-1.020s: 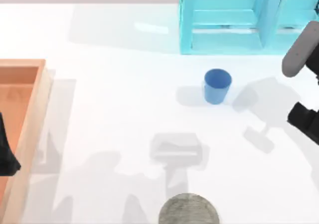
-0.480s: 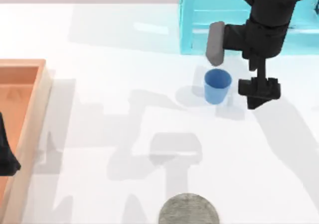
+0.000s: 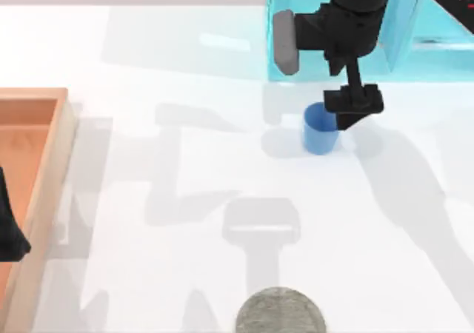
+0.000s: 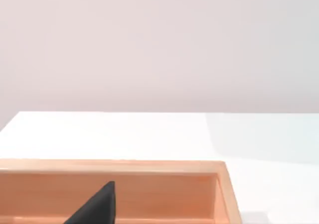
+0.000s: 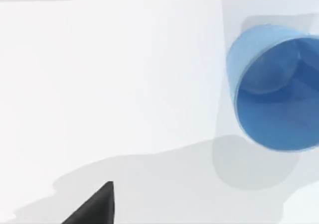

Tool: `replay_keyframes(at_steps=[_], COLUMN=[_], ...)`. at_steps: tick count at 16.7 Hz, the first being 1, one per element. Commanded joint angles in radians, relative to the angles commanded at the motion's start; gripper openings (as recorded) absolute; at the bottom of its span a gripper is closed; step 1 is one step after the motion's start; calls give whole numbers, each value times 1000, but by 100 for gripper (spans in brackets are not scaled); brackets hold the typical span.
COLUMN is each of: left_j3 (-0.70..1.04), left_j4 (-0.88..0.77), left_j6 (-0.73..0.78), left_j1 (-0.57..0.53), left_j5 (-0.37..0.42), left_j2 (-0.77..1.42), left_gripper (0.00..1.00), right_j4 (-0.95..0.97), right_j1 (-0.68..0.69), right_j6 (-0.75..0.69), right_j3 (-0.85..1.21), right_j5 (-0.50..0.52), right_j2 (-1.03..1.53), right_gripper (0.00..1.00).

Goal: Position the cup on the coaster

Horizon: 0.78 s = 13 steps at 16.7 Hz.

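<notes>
The small blue cup (image 3: 317,132) stands upright on the white table in front of the light-blue shelf unit. My right gripper (image 3: 354,108) hangs just over the cup's right rim, open and holding nothing. The right wrist view looks down into the cup (image 5: 274,94), with one dark fingertip (image 5: 97,206) off to its side. The grey speckled coaster (image 3: 280,314) lies at the table's front edge, well apart from the cup. My left gripper (image 3: 9,233) is parked, open, at the far left over the wooden tray.
A light-blue shelf unit (image 3: 296,37) stands at the back right, directly behind the cup and the right arm. A wooden tray (image 3: 52,163) runs along the left edge; its wall (image 4: 149,194) fills the lower left wrist view.
The right arm swung in from the right edge of the table. Its gripper moved leftward from beside the cup to over the cup's right rim. Cup, coaster and left arm stayed put.
</notes>
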Motion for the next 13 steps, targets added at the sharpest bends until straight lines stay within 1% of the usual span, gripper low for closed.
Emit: replay_keyframes(at_steps=[8, 10, 13], left_j3=[0, 0, 0], left_j4=[0, 0, 0], left_j6=[0, 0, 0], left_j1=[0, 0, 0], left_j5=[0, 0, 0], left_j2=[0, 0, 0], left_gripper=[100, 100, 100], right_j4=[2, 39, 158], right_j1=[-4, -1, 1], right_j6=[-6, -7, -6], right_j3=[20, -17, -149], right_j5=[-1, -1, -1], right_j2=[9, 5, -5], right_gripper=[100, 100, 100])
